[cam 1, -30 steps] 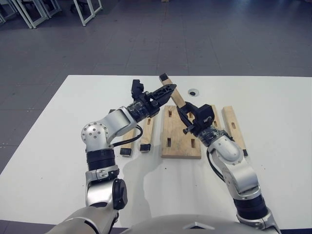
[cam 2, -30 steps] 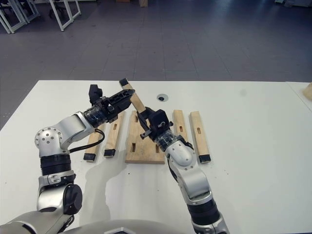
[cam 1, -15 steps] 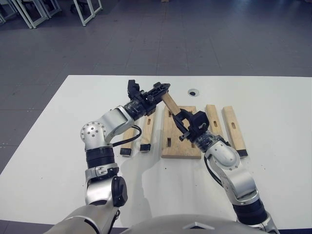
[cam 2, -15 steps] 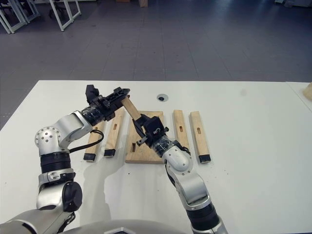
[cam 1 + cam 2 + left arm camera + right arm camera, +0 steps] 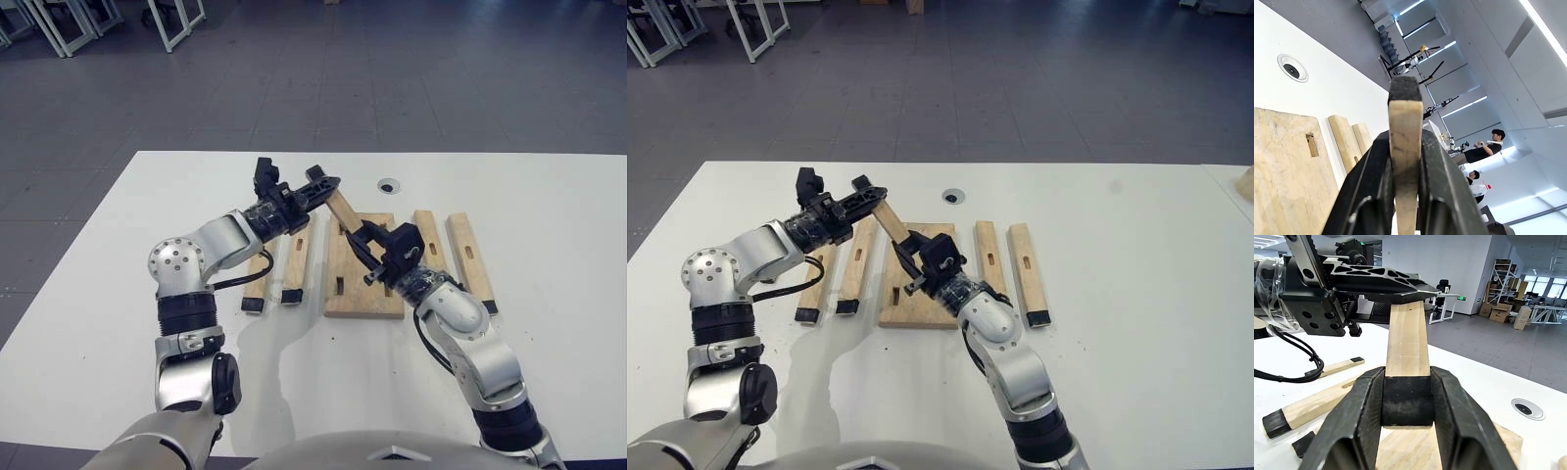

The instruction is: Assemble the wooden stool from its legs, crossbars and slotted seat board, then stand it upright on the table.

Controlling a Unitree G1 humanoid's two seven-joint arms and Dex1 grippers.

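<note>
The right arm runs from the lower right of the head view up toward the middle, with the elbow bent. The right gripper [image 5: 366, 251] points up and left. Its fingers [image 5: 1364, 406] pinch the black cap [image 5: 1406, 401] at the low end of a crossbar [image 5: 342, 207]. The crossbar is tilted, and this low end is over the seat board [image 5: 338, 292], which lies flat at the centre of the counter [image 5: 98, 274]. I cannot tell if the cap touches the board.

The left arm comes from the lower left, bends at the elbow and stretches to the right. The left gripper [image 5: 326, 183] clamps the high end of the same crossbar, just above the centre of the frame. The left wrist view shows the wood squeezed between both fingers, with a dark cap past them; this is less plain in the head view.

The left bars [image 5: 294, 262] lie flat left of the board, and the right bars [image 5: 468, 253] lie right of it. A cable hole [image 5: 389, 183] is farther back.
</note>
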